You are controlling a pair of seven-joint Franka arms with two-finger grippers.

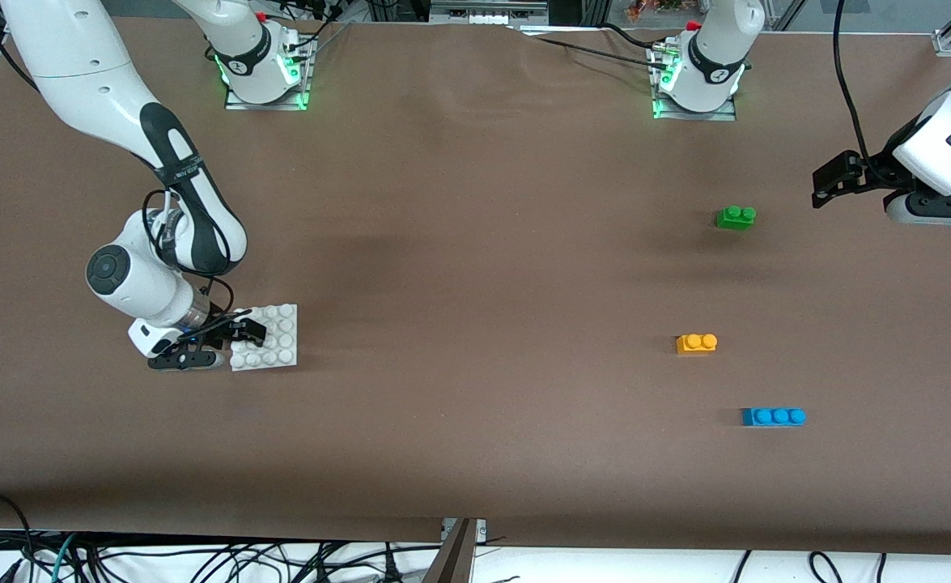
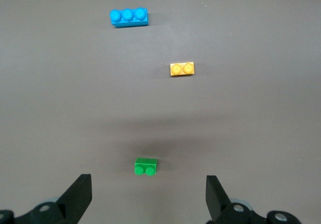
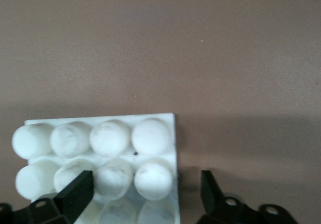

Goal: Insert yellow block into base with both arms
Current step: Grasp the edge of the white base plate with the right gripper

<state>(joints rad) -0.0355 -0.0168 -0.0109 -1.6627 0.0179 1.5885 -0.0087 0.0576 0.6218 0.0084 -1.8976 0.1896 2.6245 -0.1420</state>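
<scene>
The yellow block (image 1: 696, 343) lies flat on the brown worktop (image 1: 475, 267) toward the left arm's end, studs up, touched by nothing, with bare surface on every side. The green brick (image 1: 736, 217) sits farther from the front camera than it, and the blue brick (image 1: 773, 416) nearer; all three are well apart from one another. The left hand (image 1: 835, 180) hangs in the air above the worktop's edge at that end, its fingers spread wide and holding nothing; from its wrist camera the green brick (image 2: 145, 166), the yellow block (image 2: 182, 69) and the blue brick (image 2: 129, 17) show in a loose line on the bare surface. A broad stretch of open worktop separates these bricks from the base (image 1: 274, 334), which lies flat at the right arm's end, its round studs up and nothing set on it. The right hand (image 1: 228, 340) is down at the base's edge toward that end of the worktop. In the right wrist view one finger (image 3: 75, 194) stands over the studs of the base (image 3: 150, 138) and the other (image 3: 210, 191) just outside its rim, parted, straddling the edge but not clamped on it. Cables run along the worktop's edge nearest the front camera.
</scene>
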